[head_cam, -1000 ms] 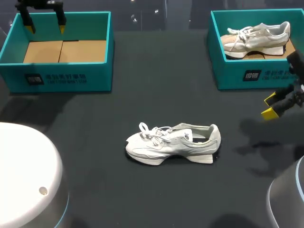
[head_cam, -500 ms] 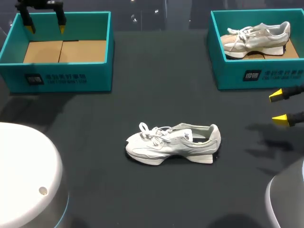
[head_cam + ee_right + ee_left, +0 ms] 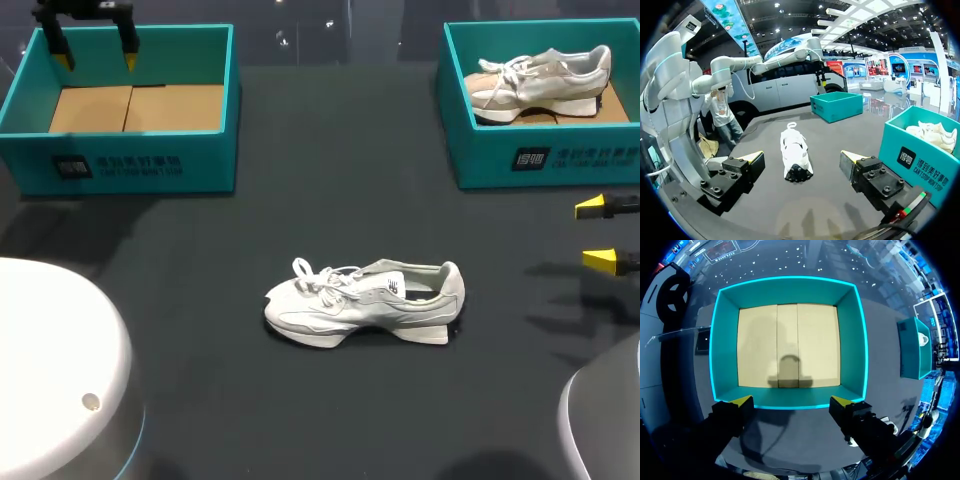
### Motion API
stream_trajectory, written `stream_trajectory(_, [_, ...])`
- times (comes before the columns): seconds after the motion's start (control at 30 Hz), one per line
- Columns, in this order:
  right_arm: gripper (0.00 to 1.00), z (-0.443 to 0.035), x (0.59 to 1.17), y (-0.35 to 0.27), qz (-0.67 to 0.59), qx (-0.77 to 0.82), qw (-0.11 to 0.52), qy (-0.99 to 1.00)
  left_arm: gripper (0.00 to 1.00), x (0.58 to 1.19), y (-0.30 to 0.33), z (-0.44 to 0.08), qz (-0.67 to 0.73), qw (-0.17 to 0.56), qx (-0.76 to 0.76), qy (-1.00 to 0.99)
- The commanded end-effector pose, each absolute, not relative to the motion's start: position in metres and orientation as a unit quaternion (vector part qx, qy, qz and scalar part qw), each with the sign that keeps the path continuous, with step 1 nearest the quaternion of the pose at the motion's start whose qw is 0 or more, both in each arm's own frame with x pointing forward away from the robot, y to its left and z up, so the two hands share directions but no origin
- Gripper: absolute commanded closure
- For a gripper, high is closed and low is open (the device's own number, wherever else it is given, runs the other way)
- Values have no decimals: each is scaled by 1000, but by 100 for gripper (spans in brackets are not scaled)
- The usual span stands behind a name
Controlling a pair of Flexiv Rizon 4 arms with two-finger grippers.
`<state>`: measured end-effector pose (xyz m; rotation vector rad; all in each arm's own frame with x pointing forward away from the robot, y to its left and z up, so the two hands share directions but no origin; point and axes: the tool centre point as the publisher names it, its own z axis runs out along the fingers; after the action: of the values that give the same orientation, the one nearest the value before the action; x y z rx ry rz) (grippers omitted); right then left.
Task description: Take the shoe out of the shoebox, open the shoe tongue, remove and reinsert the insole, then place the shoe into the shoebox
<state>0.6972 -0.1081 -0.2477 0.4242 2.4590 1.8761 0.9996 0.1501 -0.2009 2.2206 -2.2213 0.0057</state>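
On the dark table (image 3: 300,150), nearer you than both boxes, your shoe (image 3: 365,300) stands on its sole, toe to your left, well apart from either gripper. Your right gripper (image 3: 597,233) hangs at the table's right side, fingers apart, with the shoe's heel ahead of it. Your left gripper (image 3: 95,58) hovers, fingers spread, over the left box (image 3: 215,150). A second shoe (image 3: 540,80) lies in the right box (image 3: 480,150).

Was an expo hall floor with a robot demo stand, not a home or a lab. Black table (image 3: 330,150) staged with empty shoebox (image 3: 130,165), filled shoebox (image 3: 540,160) and a sneaker (image 3: 365,300). Lit display booths (image 3: 890,65) and a parked car (image 3: 785,87) stood around it.
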Motion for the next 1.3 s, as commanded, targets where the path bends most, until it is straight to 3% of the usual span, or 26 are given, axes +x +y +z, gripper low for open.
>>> stream_trajectory(0.03, [0, -245, 696, -115, 589, 135, 19, 797, 0, 1000, 150, -201, 1, 0, 707, -707])
stream_trajectory(1.3, [0, -349, 693, -133, 552, 78, 55, 828, 0, 1000, 150, -201, 1, 0, 707, -707])
